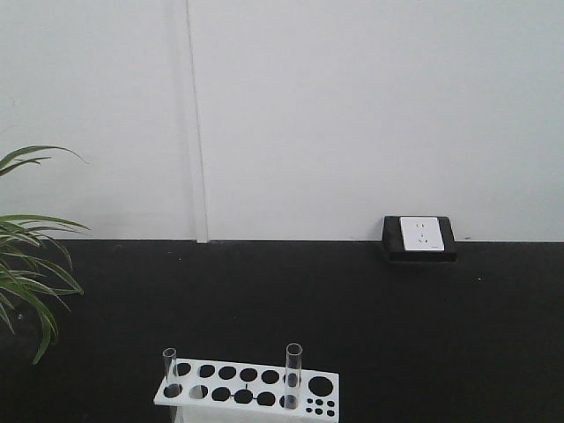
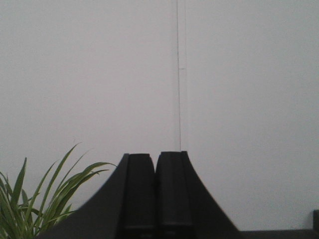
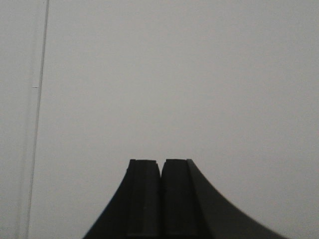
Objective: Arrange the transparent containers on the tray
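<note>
Two transparent containers stand upright in a white rack (image 1: 247, 392) at the bottom of the front view: a shorter test tube (image 1: 170, 370) at the rack's left end and a taller one (image 1: 293, 374) right of its middle. The tray is out of view. My left gripper (image 2: 155, 159) is shut, its black fingers pressed together and pointing at the white wall, holding nothing. My right gripper (image 3: 160, 164) is also shut and empty, facing bare wall. Neither gripper shows in the front view.
A black surface (image 1: 352, 335) stretches back to a white wall. A black-framed white power socket (image 1: 420, 236) sits at the wall's foot on the right. A green plant (image 1: 26, 264) leans in from the left and also shows as leaves (image 2: 35, 204) beside my left gripper.
</note>
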